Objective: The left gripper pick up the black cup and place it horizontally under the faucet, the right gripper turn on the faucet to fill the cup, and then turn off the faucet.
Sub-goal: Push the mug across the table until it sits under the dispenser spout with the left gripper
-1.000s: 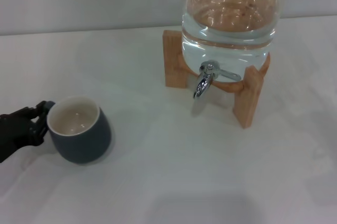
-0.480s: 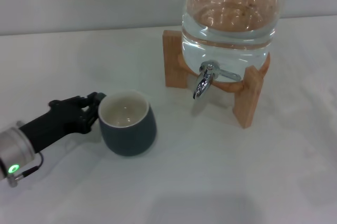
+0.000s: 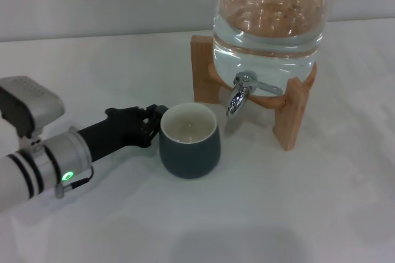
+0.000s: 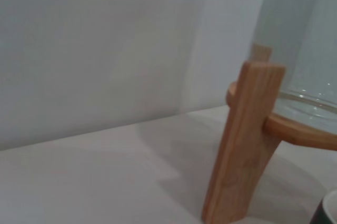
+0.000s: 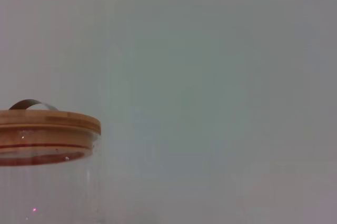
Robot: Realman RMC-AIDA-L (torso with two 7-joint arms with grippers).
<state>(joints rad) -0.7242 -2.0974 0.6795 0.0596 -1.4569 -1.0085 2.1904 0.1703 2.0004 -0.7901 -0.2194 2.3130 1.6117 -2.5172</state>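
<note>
Left gripper [image 3: 154, 121]: black fingers closed on the handle side of the black cup, reaching in from the robot's left on a white-and-silver arm [image 3: 37, 164] whose green light is lit.
Black cup [image 3: 189, 141]: upright on the white table [image 3: 278, 213], held at the gripper's tip; cream inside shows, mouth facing up. In the left wrist view only a sliver of its rim [image 4: 329, 211] shows at the frame's corner.
Faucet [image 3: 237, 96]: chrome spout pointing down, just beyond the cup on the side away from the gripper, slightly to the robot's right; cup and spout stand apart, and the cup is not yet beneath the spout.
Water jar [image 3: 270, 22]: clear, holding water, seated on a wooden stand [image 3: 290, 112] behind the cup; its wooden lid [image 5: 47, 124] appears in the right wrist view.
Stand leg [image 4: 245, 145]: close ahead of the left wrist camera.
Right gripper: not seen in any view.
</note>
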